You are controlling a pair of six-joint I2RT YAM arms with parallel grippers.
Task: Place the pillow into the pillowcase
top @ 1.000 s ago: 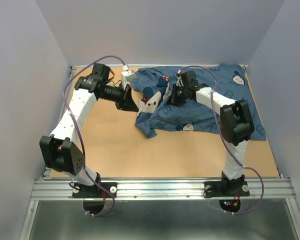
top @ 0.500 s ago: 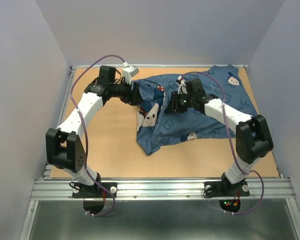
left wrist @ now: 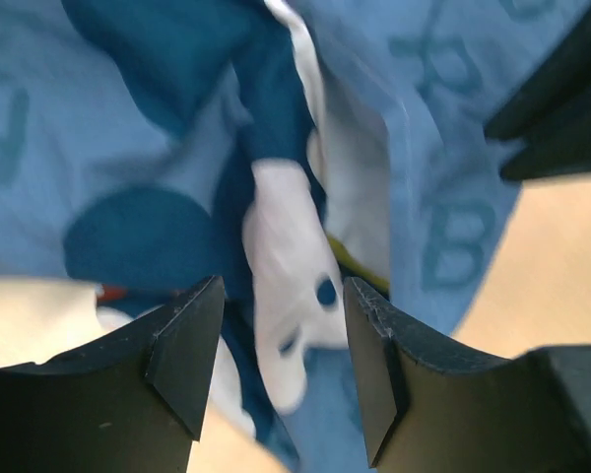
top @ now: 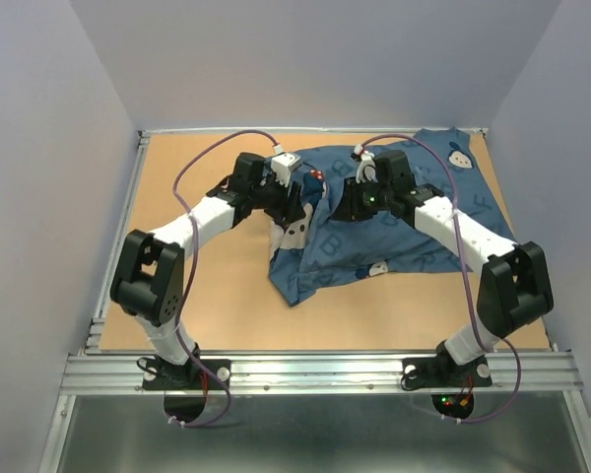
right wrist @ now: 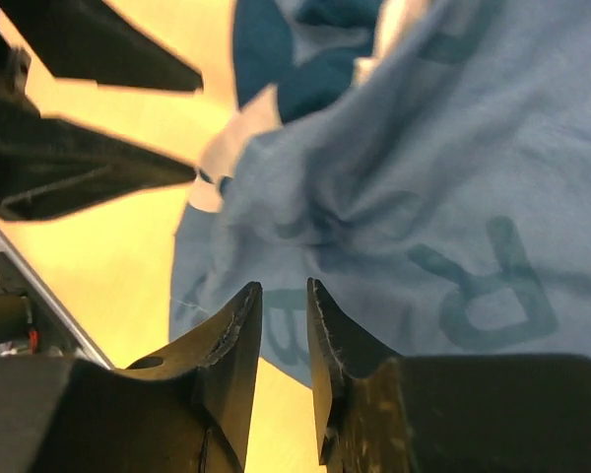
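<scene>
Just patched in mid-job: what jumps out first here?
The crumpled blue pillowcase, heaped at the back right of the table. Both arms meet at its left edge: the left gripper open above a mouse-face print, the right gripper barely parted over lettered cloth. A white sliver with a yellow-green edge, likely the pillow, peeks from a fold there.

I see the pillowcase point(top: 343, 246) as creased, matt blue cloth; the table point(top: 222, 291) smooth tan wood; the front rail point(top: 315, 371) brushed metal.
</scene>
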